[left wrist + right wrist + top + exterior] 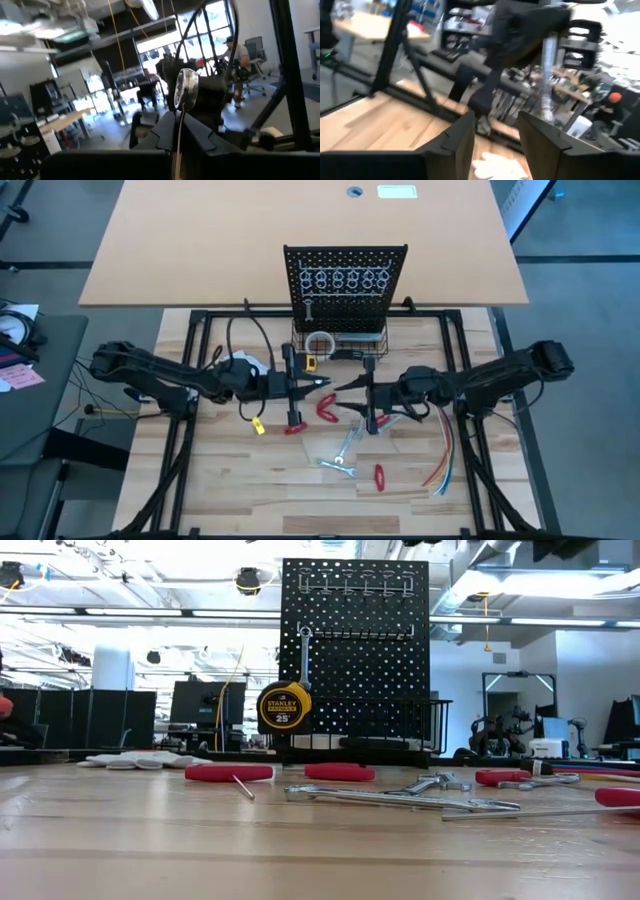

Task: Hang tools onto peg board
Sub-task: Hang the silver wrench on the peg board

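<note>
A slim silver metal wrench [185, 88] stands up out of the left gripper [179, 131], its ring end topmost and its thin shaft running down between the two dark fingers, which are clamped together on it. Only the left wrist view shows this grip clearly. From above, the left gripper [320, 385] and the right gripper [346, 387] nearly meet tip to tip over the middle of the pale wooden table [230, 480], and the held wrench can barely be made out there.

The right wrist view shows the right gripper [495, 134] with its fingers apart and nothing between them. A blurred pale bar [547, 75] farther off is the same wrench, in the left gripper.

The low view shows neither gripper. It does show the upright black perforated peg board [355, 640] with one silver wrench [304, 655] hanging on it, and a yellow tape measure [284, 705] just in front. From above, the peg board [345, 280] stands beyond both grippers, well apart from the held wrench.

Other tools lie on the table below and in front of the grippers: red-handled tools [327, 409] and loose silver wrenches [340, 456]. A bundle of coloured wires [441, 465] lies by the right arm. A white glove [140, 760] lies to one side in the low view.
</note>
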Controlling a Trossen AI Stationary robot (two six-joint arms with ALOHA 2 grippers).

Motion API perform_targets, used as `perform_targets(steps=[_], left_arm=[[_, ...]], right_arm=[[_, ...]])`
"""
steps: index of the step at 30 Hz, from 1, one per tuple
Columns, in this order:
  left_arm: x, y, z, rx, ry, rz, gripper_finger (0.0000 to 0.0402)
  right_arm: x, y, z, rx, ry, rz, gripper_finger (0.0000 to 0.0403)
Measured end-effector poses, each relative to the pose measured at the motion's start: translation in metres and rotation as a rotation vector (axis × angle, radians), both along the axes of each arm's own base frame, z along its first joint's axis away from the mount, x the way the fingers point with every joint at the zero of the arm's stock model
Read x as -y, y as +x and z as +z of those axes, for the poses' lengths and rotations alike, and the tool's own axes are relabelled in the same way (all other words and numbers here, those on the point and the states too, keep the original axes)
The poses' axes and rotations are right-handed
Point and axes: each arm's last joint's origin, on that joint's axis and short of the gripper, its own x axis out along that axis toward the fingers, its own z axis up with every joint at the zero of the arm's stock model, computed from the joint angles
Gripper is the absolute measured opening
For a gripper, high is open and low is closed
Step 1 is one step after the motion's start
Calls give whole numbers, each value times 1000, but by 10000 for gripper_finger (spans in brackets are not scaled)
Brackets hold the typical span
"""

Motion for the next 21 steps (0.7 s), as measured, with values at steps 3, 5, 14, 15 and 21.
perform_targets(steps=[3,5,14,15,21], left_arm=[[-3,3,0,-47,-43,-23,8],[-4,5,4,-91,-74,-33,8],[-5,20,3,-214,-100,-58,8],[-5,21,3,-214,-99,-59,7],[-5,23,1,-211,-99,-60,11]], right_arm=[[-2,0,5,-53,-5,-78,179],[-3,1,5,-101,-19,-114,189],[3,14,0,-157,29,-146,233],[3,14,0,-156,44,-148,231],[8,14,0,-159,72,-159,180]])
